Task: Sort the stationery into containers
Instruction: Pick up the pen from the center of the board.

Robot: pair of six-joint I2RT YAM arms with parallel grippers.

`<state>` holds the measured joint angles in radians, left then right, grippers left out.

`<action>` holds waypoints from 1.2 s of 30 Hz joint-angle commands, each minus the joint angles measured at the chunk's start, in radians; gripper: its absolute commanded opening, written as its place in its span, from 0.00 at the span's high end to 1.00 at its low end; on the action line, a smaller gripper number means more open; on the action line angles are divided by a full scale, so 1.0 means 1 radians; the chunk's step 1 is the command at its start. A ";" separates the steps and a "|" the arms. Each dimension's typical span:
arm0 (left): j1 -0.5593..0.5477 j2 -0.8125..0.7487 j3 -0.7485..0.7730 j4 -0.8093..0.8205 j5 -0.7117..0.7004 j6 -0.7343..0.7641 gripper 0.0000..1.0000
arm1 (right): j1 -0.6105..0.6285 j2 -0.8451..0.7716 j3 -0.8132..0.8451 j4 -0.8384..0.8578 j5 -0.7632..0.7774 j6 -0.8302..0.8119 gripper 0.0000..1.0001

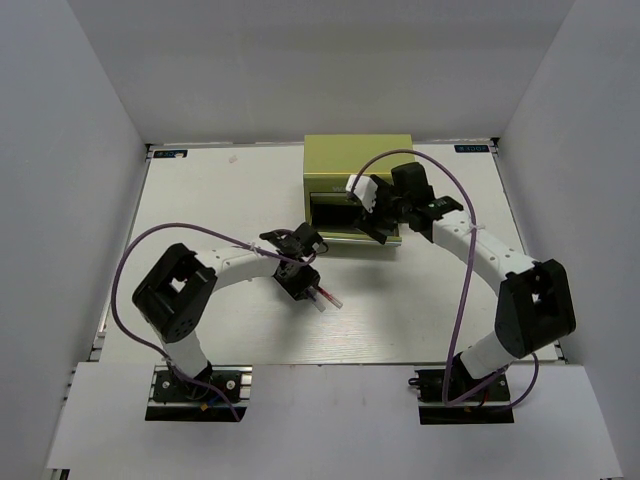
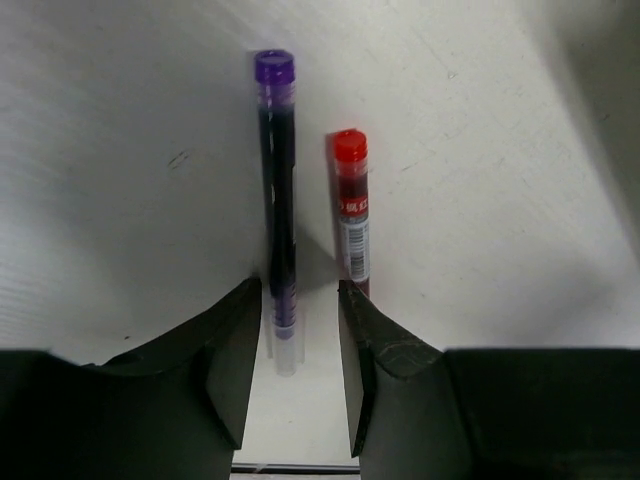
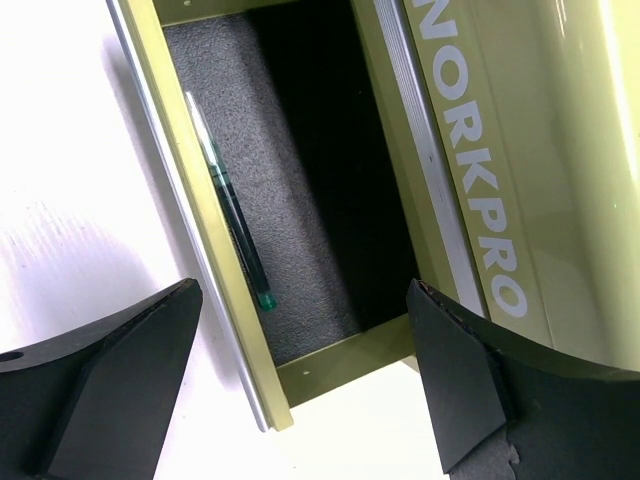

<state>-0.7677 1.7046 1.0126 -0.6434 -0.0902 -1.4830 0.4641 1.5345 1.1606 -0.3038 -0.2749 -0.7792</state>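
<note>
The left tool (image 2: 298, 292) is released, its 2 fingers (image 2: 232, 345) spread to either side of the near end of the purple pen (image 2: 277, 190). That pen lies flat on the surface (image 2: 480, 180). Its long axis runs straight away from the tool, with the purple cap at the far end and the clear end between the fingertips. I cannot tell whether either finger touches it. Just beside it lies the red pen (image 2: 351, 215), parallel to it, with its red cap also pointing away from the tool. Its near end is hidden beneath 1 finger. A narrow strip of surface separates the 2 pens.

The right tool (image 3: 302, 292) is also released, jaws wide apart, above the pulled-out drawer (image 3: 305, 270) of the yellow-green chest (image 3: 570, 150). The green pen (image 3: 230, 210) lies in that drawer on the grey liner, against the drawer's front wall, with its long axis along that wall. Its green end is nearer the tool and its pale end farther off. White lettering (image 3: 465, 170) on the chest reads WORKPRO.

The surface is white with a fine grain. In the top view plain white walls (image 1: 90, 130) close it in on 3 sides, and the chest stands at its far edge, beyond both tools.
</note>
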 commanded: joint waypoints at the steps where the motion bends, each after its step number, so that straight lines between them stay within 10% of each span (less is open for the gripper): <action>1: -0.002 0.029 0.063 -0.042 -0.011 0.020 0.53 | -0.008 -0.050 -0.024 0.037 -0.029 0.023 0.11; 36: -0.002 0.236 0.182 -0.255 0.038 0.158 0.68 | -0.012 -0.116 -0.082 0.043 -0.056 0.067 0.11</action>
<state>-0.7670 1.8709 1.2026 -0.8417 -0.0071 -1.3689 0.4454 1.4528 1.0931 -0.2821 -0.3096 -0.7277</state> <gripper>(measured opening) 0.334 0.891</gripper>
